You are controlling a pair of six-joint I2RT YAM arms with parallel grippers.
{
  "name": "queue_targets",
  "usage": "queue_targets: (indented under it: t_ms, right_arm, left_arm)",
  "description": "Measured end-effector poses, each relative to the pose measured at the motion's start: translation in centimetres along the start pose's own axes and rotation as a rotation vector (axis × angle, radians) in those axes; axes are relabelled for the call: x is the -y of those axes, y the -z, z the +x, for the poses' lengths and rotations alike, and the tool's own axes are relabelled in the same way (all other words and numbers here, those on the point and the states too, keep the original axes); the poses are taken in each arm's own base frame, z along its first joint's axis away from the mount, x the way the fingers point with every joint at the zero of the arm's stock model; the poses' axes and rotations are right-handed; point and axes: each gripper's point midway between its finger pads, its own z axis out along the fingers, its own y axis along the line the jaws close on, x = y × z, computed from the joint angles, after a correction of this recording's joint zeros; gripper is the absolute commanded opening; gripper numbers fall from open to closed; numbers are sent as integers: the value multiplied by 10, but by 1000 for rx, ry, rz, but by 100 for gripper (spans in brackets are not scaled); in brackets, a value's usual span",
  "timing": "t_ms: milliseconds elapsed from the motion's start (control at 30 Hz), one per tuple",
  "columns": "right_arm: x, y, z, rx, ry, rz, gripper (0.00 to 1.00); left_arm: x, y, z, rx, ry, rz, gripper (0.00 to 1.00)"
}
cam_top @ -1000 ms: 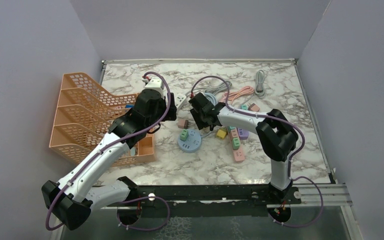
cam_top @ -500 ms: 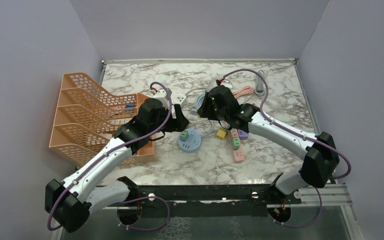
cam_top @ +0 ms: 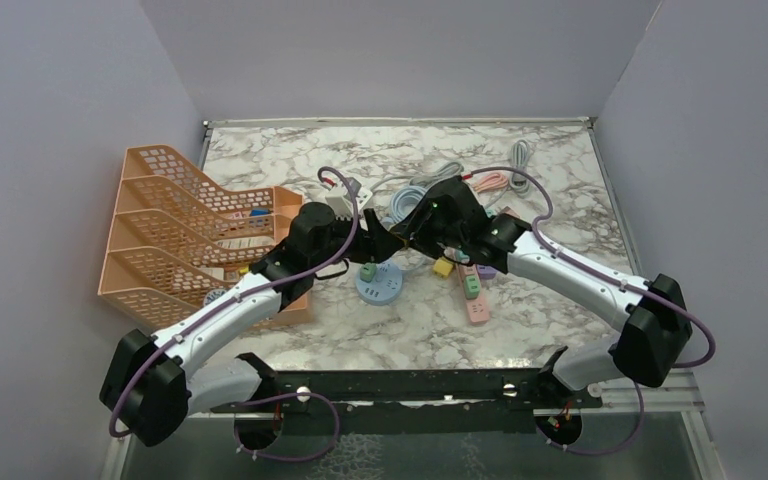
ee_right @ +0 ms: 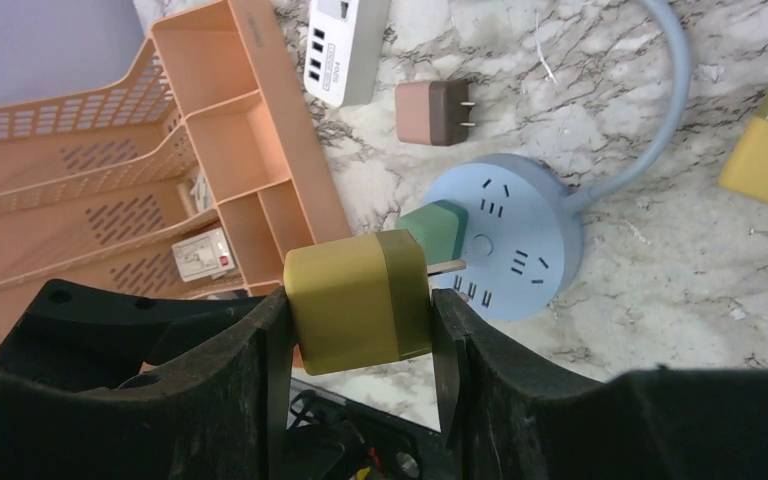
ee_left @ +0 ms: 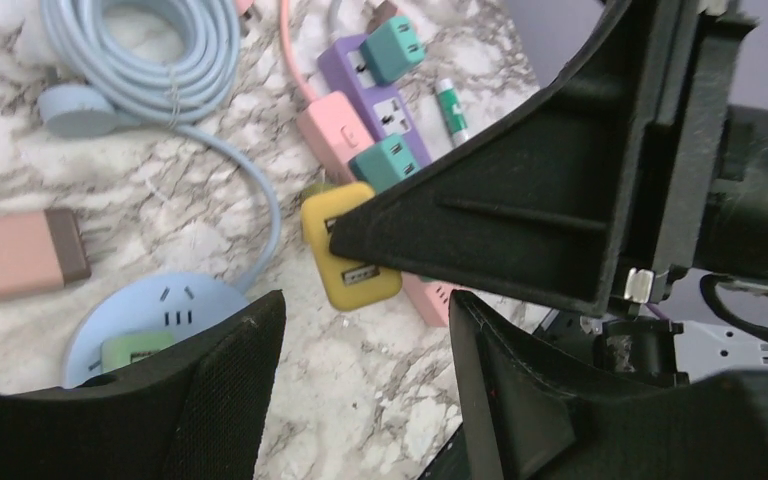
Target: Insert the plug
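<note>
Approach step, olive plug not yet in: the right gripper (ee_right: 358,335) clamps the olive plug (ee_right: 355,300), prongs toward 3 o'clock, the round blue hub (ee_right: 520,235) at its 2 o'clock (a green plug (ee_right: 435,225) fills one socket); next, I judge, hand the plug over to the left gripper; the left gripper (ee_left: 360,325) gapes empty.

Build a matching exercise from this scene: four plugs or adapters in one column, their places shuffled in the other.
Things
1. olive plug
2. green plug
3. pink-and-brown adapter
4. teal plug

Places
A. on the purple power strip
B. lying loose on the marble table
C. held in the right gripper
D. plugged into the round blue power strip

Pairs: 1-C, 2-D, 3-B, 4-A
</note>
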Motion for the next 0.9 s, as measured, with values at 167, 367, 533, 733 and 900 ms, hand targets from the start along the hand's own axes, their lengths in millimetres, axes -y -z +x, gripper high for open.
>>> queue_targets:
  t_ms: [167,367,533,733,900]
  right_arm:
    - [-5,11,0,-7,-49,-31,36]
    - [0,12,-2,-3,-70,-23,41]
    - [5,12,-4,1,-71,-17,72]
    - [-11,32,-12,40,96,-150,82]
    - [-18,78,-31,175,302,-299,80]
  left_arm:
    - [16,-5,-11,51,10,57,44]
    - [13,-20,-3,42,17,25,17]
    - [13,-25,-1,58,4,-8,5]
    - [17,-25,-8,75,-45,-7,4]
    - [27,-21,-13,40,-103,6,4]
